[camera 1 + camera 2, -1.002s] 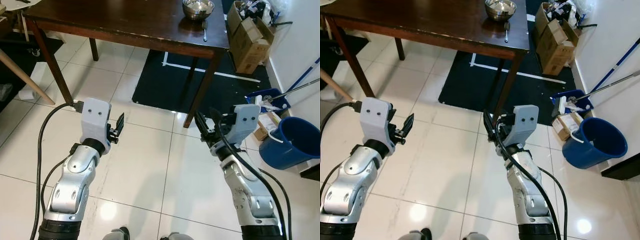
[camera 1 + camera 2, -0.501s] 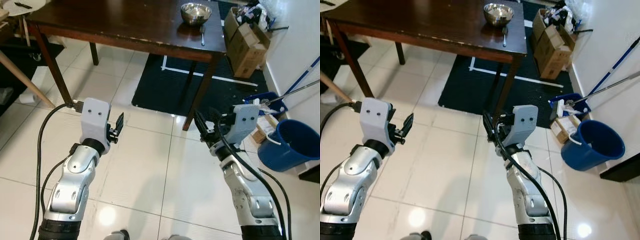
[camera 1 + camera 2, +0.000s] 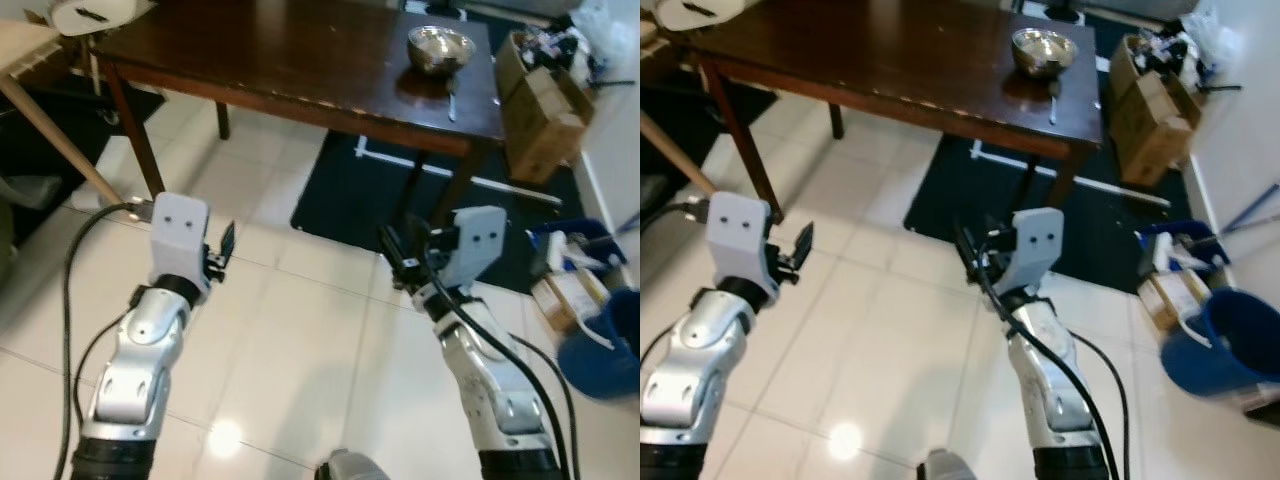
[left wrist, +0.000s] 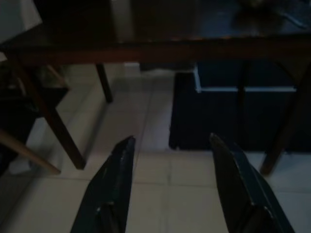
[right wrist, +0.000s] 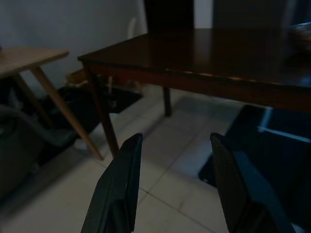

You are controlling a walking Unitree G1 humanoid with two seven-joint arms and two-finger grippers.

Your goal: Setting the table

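A dark wooden table stands ahead of me on the tiled floor. A shiny metal bowl sits near its far right corner, and a fork lies just in front of the bowl. Both arms are raised in front of me, short of the table and over the floor. My left gripper is open and holds nothing; the left wrist view looks between its fingers at the table's legs. My right gripper is open and empty too, its fingers pointing at the table's edge.
A black mat lies under the table's right end. Cardboard boxes stand to the right of the table, and a blue bucket sits on the floor at the right. A light wooden leg slants at the left.
The whole picture has shifted, so the camera has moved: the table and bowl now lie more to the right and look closer. Both arms keep the same pose, grippers still open.
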